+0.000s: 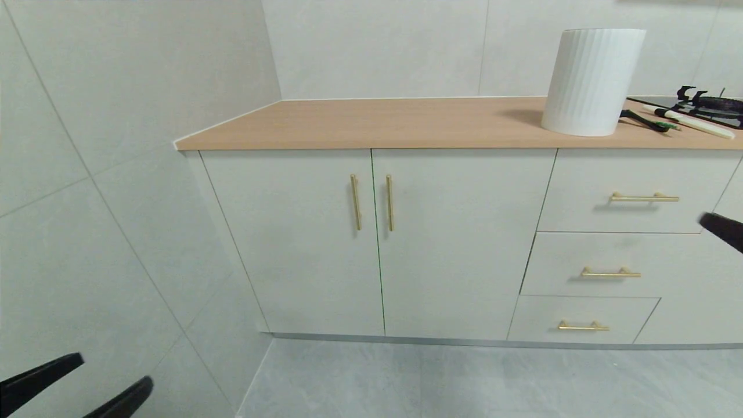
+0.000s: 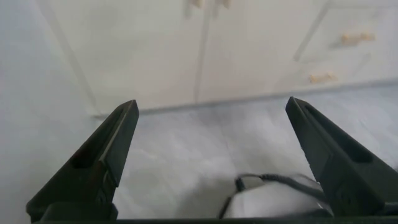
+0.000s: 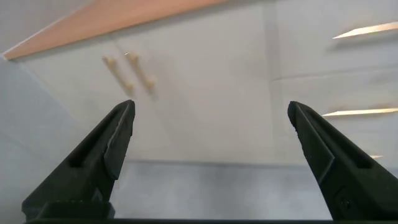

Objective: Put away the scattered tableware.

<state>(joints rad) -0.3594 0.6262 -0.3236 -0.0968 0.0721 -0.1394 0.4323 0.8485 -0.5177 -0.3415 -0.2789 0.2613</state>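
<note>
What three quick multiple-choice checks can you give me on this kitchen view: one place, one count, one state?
1. Where does the white ribbed cylindrical container stand?
A. on the floor
B. on the light wooden countertop, toward its right end
C. inside a drawer

2. How many white drawers with gold bar handles are stacked below it?
A. one
B. three
C. five

3. How is the left claw?
A. open
B. shut on a spoon
C. shut, empty

Answers:
1. B, its base rests on the wood.
2. B, three handles show one above another.
3. A, a wide gap shows with nothing in it.
</note>
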